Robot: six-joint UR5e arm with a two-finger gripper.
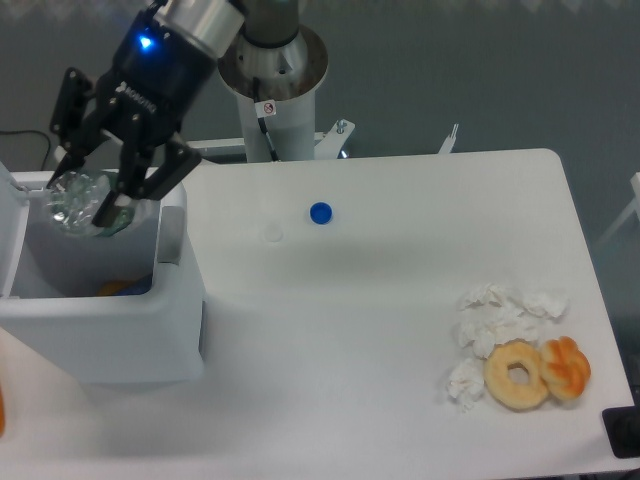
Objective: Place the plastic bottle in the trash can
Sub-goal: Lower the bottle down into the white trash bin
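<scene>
A: Bottle (80, 202) position? 
B: Held in the gripper (84, 203), jaws clamped on it, hanging over the open bin (100, 310).

A: Step in hand? 
B: Carrying it into the bin. Next, the jaws should part so it falls inside.

You're in lab: robot arm pedestal (272, 95) bolted behind white table (400, 300), plain grey backdrop.
</scene>
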